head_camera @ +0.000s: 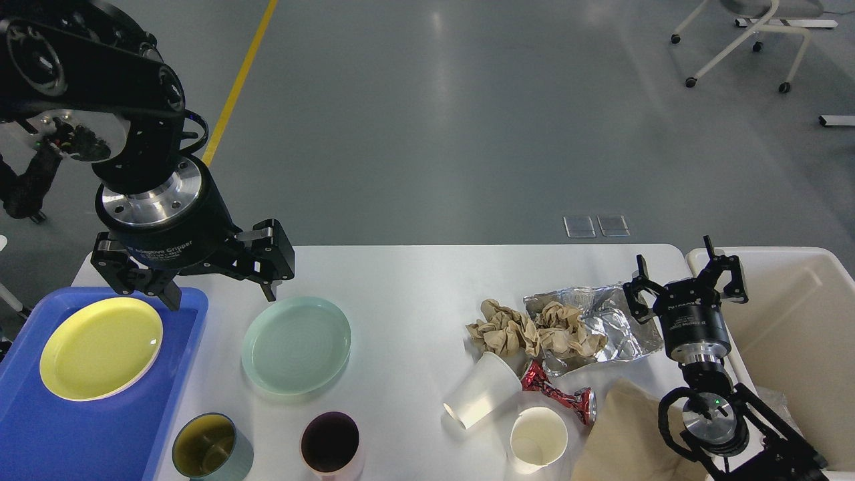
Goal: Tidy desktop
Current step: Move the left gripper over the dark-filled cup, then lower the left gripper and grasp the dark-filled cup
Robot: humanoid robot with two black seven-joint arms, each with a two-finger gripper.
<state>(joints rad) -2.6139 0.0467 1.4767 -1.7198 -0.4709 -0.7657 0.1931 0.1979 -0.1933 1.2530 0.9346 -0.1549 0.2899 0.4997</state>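
Black arms are seen; silver screwed flange rings, white lettering on each wrist [163,250]; black cables are looped

A lab or workshop hall: grey polished floor [467,133], yellow floor line [234,100], wheeled chair [748,40].

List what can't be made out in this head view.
- Blue tray: cut off by left and bottom edges.
- Purple cup and green cup: bases cut by bottom edge.
- Cream bin: cut by right edge; right claw partly covers it.
- Brown paper: cut at bottom.
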